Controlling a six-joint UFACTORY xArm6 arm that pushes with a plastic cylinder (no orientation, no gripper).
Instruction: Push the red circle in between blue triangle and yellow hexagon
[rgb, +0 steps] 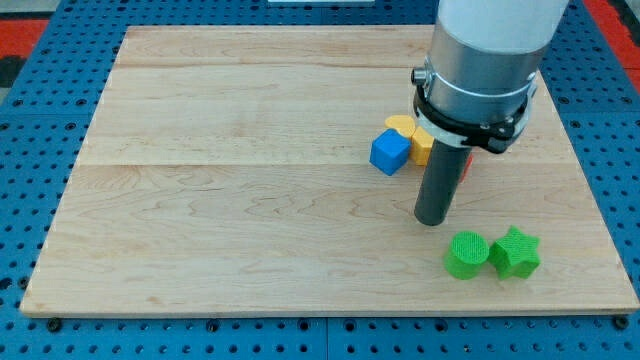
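Note:
My tip (432, 219) rests on the wooden board (250, 200), right of centre. A blue block (390, 152) that looks like a cube sits just up and left of the tip. Yellow blocks (408, 131) touch the blue block behind it, partly hidden by the arm; their shapes cannot be made out. A sliver of a red block (467, 166) shows right beside the rod, mostly hidden behind it. No blue triangle can be made out.
A green round block (465, 254) and a green star block (515, 253) sit side by side below and right of the tip, near the board's bottom right. The arm's grey body (480, 70) covers the top right. Blue pegboard surrounds the board.

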